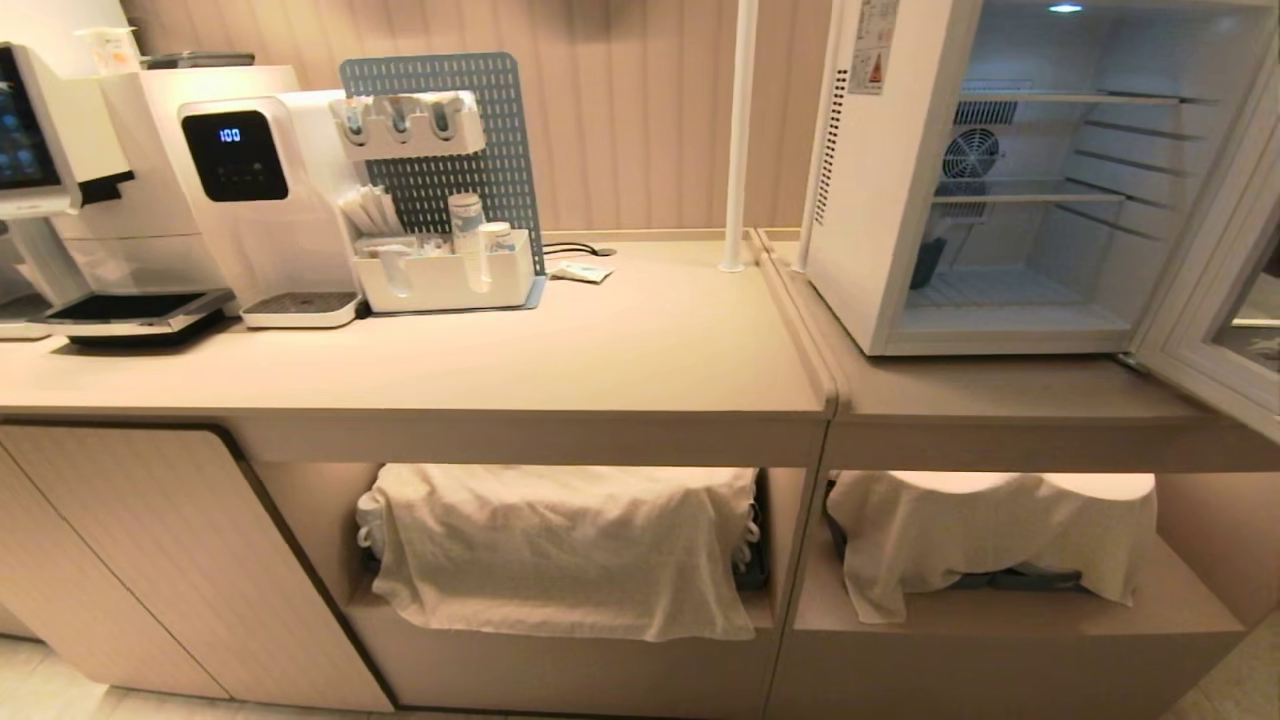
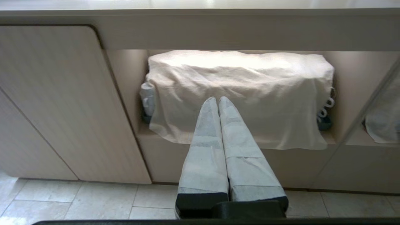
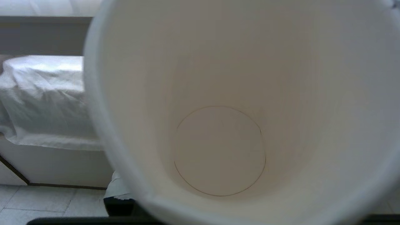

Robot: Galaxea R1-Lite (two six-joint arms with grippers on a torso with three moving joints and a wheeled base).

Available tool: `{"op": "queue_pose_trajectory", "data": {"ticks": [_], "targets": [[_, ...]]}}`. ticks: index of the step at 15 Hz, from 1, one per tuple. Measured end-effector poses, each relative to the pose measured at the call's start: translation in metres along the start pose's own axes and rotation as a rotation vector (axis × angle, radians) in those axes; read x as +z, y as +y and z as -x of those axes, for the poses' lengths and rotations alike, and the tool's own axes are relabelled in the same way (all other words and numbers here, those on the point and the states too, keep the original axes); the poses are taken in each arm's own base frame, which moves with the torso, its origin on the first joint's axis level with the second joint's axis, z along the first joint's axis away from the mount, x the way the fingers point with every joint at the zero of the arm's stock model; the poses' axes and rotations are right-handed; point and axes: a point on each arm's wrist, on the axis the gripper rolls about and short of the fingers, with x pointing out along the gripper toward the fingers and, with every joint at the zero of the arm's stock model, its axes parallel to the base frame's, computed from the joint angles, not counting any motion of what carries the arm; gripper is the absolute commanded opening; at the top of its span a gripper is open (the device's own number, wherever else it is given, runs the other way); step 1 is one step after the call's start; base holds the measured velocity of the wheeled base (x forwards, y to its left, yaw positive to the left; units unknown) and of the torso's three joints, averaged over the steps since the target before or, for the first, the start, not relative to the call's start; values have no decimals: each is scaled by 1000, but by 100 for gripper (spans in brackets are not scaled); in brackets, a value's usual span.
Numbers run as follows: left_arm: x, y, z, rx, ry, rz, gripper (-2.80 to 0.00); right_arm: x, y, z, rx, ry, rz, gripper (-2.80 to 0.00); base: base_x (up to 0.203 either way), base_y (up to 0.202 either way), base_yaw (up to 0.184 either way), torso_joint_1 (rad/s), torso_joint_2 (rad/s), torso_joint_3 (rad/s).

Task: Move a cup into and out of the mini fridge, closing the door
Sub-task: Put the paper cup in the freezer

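Cup fills the right wrist view, mouth toward the camera, empty inside; right gripper holds it, one finger showing at lower left. Mini fridge at upper right of the head view, door swung open at right edge, a dark container inside at lower left. Left gripper pressed closed, before a cloth-covered shelf.
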Motion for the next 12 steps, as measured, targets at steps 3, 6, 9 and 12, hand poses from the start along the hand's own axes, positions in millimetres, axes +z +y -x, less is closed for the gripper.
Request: {"op": "queue_pose_trajectory", "data": {"ticks": [3, 6, 9, 12], "targets": [[0, 0, 0, -2, 0, -6, -280, 0, 0, 0, 0, -1, 2, -280, 1, -192, 0, 3, 1, 2], [0, 0, 0, 0, 0, -2, -280, 0, 0, 0, 1, 0, -2, -280, 1, -193, 1, 2, 0, 3], [0, 0, 0, -2, 0, -3, -280, 0, 0, 0, 0, 1, -3, -280, 1, -194, 0, 0, 3, 4], [0, 0, 0, -1, 0, 4, -280, 0, 0, 0, 0, 1, -5, -280, 0, -91, 0, 2, -1, 3]]}}
